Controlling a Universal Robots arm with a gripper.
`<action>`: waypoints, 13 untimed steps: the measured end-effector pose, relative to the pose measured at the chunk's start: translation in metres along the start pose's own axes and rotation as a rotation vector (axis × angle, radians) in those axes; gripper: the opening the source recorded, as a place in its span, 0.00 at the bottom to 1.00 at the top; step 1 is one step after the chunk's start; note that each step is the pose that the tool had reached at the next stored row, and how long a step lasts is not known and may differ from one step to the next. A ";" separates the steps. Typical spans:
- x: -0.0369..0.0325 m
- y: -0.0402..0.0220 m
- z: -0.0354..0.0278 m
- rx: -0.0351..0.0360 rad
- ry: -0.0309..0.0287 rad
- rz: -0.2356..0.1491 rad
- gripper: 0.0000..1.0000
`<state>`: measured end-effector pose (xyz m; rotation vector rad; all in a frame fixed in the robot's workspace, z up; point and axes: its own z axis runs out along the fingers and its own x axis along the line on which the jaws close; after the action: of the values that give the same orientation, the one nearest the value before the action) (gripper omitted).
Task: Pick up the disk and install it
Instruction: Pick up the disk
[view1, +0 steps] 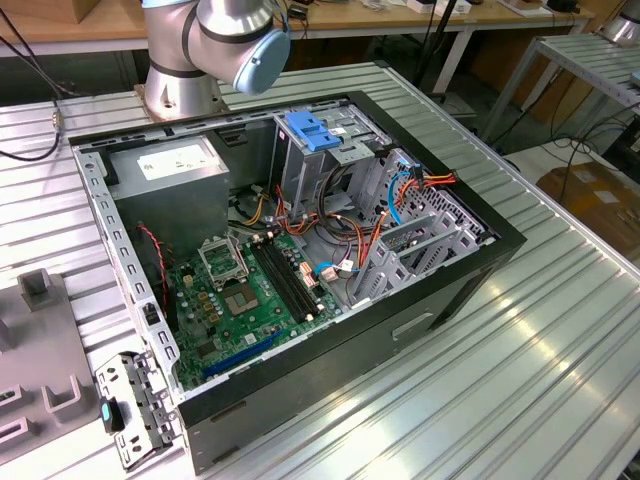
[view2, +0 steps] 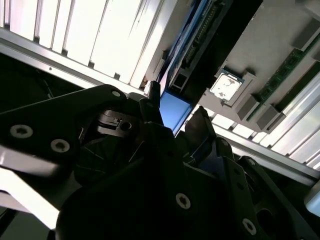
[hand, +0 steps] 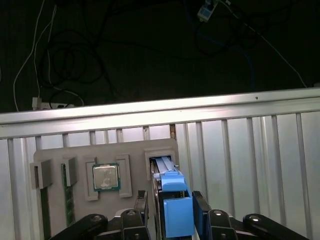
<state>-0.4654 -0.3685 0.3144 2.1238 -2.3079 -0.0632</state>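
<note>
Disk (hand: 175, 200), blue carrier end, standing edgewise in grey tray (hand: 55, 156) slot

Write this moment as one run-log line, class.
stage: pick-up | black gripper: straddles blue carrier end of flat metal disk | disk: seated in slot of grey fixture | black computer case: open, disk not installed

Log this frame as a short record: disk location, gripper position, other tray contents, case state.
disk: standing in a slot of the grey tray, blue carrier end toward the gripper
gripper: at the disk's blue end, in both wrist views
other tray pockets: processor chip, memory stick
computer case: open on the ribbed table; disk not yet installed
</note>
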 end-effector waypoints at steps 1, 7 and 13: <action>0.0000 0.0004 0.0009 0.0000 0.0002 -0.005 0.48; 0.0005 0.0034 0.0074 0.0162 -0.0010 -0.011 0.48; 0.0003 0.0036 0.0108 0.0198 -0.0012 -0.012 0.48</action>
<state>-0.4694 -0.3683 0.3038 2.1469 -2.3068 -0.0419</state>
